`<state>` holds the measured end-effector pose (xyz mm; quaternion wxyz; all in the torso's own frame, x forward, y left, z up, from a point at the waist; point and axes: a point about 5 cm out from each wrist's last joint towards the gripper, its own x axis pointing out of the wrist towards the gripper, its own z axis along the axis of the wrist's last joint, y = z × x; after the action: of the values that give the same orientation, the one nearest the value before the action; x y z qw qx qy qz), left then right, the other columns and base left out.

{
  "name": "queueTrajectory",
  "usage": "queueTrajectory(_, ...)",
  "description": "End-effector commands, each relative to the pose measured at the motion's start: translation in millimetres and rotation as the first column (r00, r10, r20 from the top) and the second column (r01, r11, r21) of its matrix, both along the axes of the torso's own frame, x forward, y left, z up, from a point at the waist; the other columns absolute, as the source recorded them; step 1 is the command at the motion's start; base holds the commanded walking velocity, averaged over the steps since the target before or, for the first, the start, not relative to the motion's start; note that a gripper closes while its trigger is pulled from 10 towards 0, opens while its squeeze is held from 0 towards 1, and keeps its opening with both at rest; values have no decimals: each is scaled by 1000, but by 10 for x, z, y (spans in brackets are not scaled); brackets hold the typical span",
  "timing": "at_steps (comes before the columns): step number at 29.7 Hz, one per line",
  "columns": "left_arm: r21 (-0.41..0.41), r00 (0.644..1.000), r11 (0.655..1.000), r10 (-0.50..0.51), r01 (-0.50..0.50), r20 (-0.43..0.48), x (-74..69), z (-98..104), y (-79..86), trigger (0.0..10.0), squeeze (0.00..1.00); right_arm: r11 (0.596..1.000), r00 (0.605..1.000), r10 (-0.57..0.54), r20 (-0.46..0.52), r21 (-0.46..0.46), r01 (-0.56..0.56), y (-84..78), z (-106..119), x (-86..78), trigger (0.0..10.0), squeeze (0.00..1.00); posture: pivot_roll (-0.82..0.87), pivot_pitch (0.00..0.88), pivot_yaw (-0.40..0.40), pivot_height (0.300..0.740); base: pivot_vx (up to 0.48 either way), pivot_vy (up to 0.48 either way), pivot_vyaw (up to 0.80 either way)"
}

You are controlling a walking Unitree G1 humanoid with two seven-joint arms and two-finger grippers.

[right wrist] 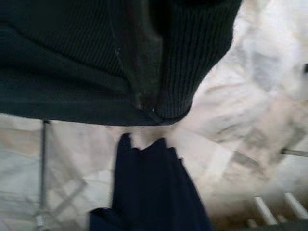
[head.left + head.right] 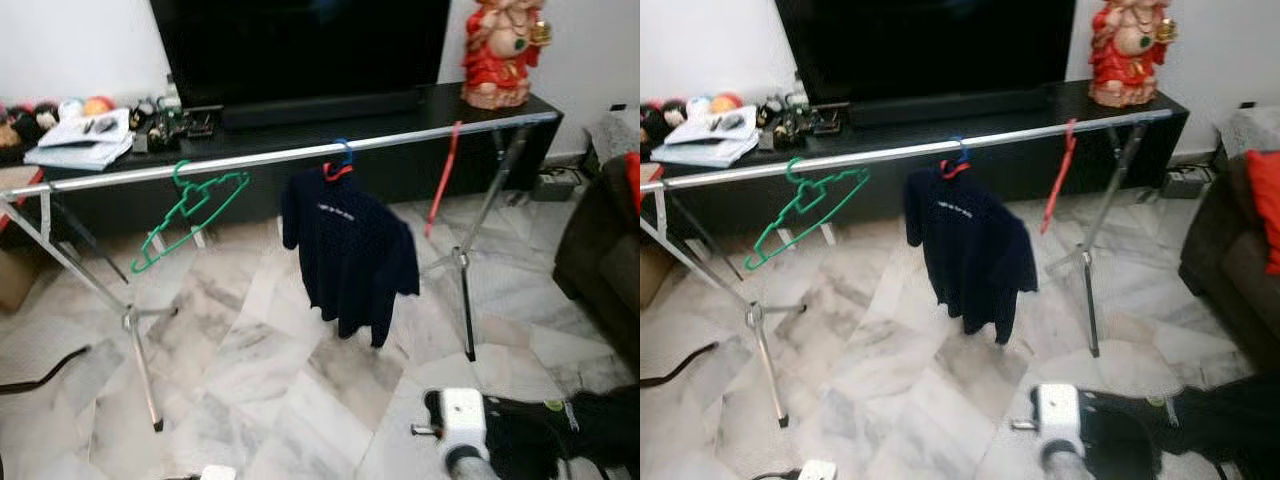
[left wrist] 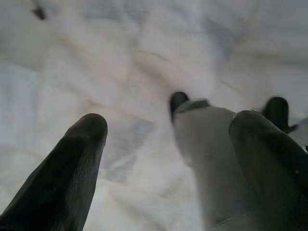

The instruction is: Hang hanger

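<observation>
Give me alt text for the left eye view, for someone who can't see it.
A dark navy T-shirt hangs mid-rail on a silver metal clothes rack over marble floor, an empty green plastic hanger to its left and a red hanger to its right. Behind stand a black TV cabinet and a red figurine.

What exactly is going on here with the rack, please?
A navy shirt hangs on a hanger from the rail, between an empty green hanger and a red one. The right arm is well above the floor with dark cloth before its wrist camera. The left gripper is open over the floor.
</observation>
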<state>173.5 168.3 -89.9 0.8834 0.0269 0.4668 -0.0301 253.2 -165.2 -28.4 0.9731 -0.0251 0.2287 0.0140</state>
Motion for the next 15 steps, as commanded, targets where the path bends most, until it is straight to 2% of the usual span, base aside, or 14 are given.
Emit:
queueTrajectory(1, -4, 1000, 1000, 0, 0, -22, -56, -28, -22, 10000, 0, 1000, 1000, 0, -14, -8, 0, -30, -26, -34, 10000, 0, 23, 48, 89, 740, 0, 289, 0)
queueTrajectory(9, -5, 1000, 1000, 2, -2, -21, -58, -30, -35, 10000, 0, 1000, 1000, -2, -19, -13, 2, -42, -30, -33, 10000, 0, 26, 40, 85, 740, 0, 288, 0)
queueTrajectory(15, 5, 1000, 1000, 3, -3, 8, -50, -20, -41, 10000, 0, 999, 1000, -22, -19, -30, 21, -75, -21, -17, 10000, 0, 24, 17, 85, 740, 0, 0, 0)
